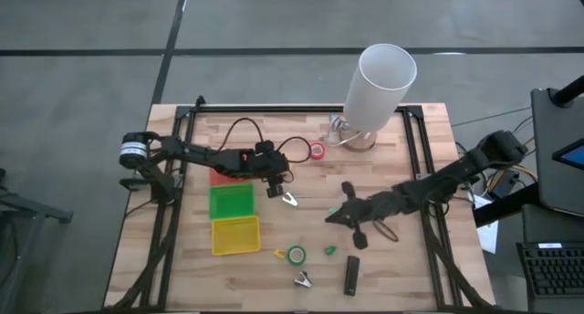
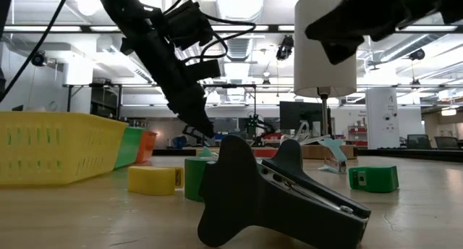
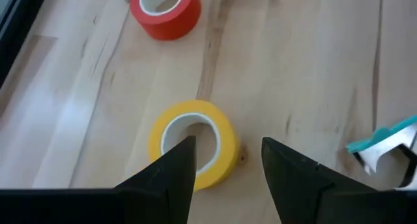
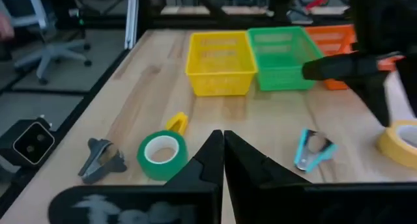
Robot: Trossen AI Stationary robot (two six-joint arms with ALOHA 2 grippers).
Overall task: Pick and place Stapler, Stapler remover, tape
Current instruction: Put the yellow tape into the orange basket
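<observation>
Side by side on the table (image 1: 182,259), the yellow tray (image 4: 220,62), green tray (image 4: 281,48) and orange tray (image 4: 339,36) show nothing inside. Left pincer (image 3: 228,162) hovers wide over yellow tape (image 3: 193,142); right pincer (image 4: 223,155) is closed, empty. Stapler (image 1: 351,276) lies near the table's front edge.

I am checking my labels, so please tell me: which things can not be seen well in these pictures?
Yellow tape: in the high view, hidden under the left pincer.
Orange tray: high view, mostly covered by the left arm.
Small yellow piece beside the green tape: too small to identify.
</observation>
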